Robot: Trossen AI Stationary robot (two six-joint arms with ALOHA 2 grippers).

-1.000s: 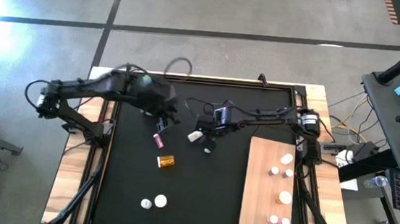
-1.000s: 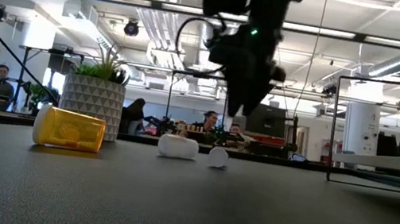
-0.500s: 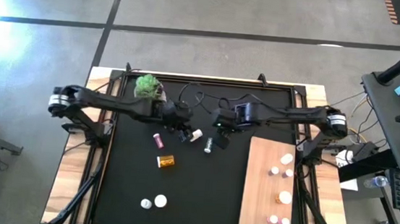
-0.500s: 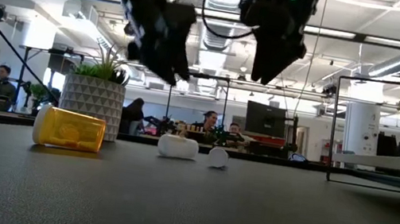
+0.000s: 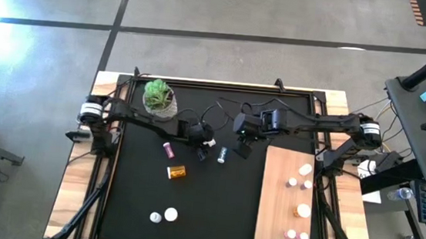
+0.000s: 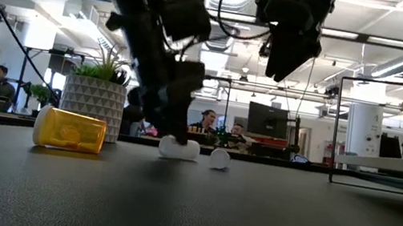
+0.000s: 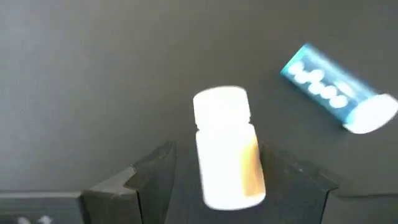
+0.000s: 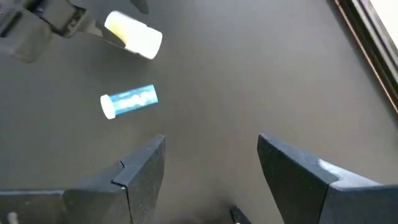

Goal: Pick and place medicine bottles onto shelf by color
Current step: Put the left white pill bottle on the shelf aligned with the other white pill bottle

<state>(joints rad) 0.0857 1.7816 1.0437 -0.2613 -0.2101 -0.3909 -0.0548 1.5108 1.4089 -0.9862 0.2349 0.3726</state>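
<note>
My left gripper (image 5: 203, 147) sits low near the mat's centre, fingers (image 7: 151, 180) spread apart. My right gripper (image 5: 243, 143) hovers raised at its 3 o'clock, fingers (image 8: 144, 174) parted.

Matt black mat (image 5: 136, 198), pale grainy wood shelf (image 5: 278, 218), smooth white plastic bottle (image 7: 227, 149), translucent glossy amber plastic bottle (image 6: 70, 130).

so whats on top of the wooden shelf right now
Several small bottles stand on the shelf: white-capped ones near its far end, one larger white cap midway, and pink ones near its front edge. Nothing covers the board; their contents cannot be seen from above.
</note>
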